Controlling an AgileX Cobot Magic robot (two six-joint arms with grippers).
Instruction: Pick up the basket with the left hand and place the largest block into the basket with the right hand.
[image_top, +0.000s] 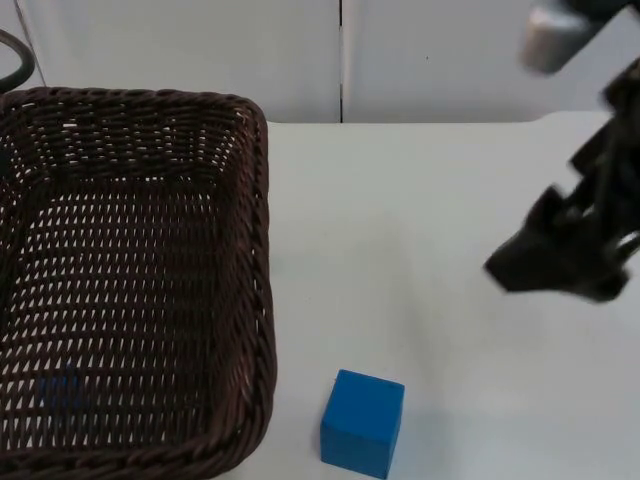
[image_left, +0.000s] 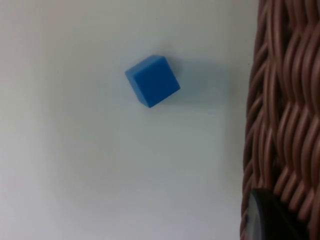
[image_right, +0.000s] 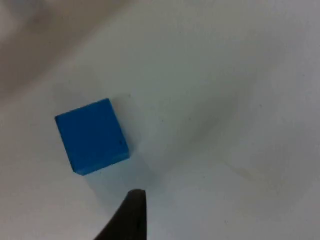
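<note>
Wicker basket (image_top: 262, 250) in left pincer (image_left: 270, 215) — right pincer (image_top: 560, 265), state unclear — blue block (image_top: 362, 422) on table (image_top: 420, 230).

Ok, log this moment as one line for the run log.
basket: held up by left gripper | blue block: on table, beside basket, not grasped | right gripper: above table, right of block

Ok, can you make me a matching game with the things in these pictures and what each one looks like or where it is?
Things:
1. basket
2. block
3. right gripper
4. table

Descriptions:
A. blue, sitting on the table beside the basket
B. white and flat
C. dark brown and woven
D. black, up above the table, away from the block

Pairs: 1-C, 2-A, 3-D, 4-B
</note>
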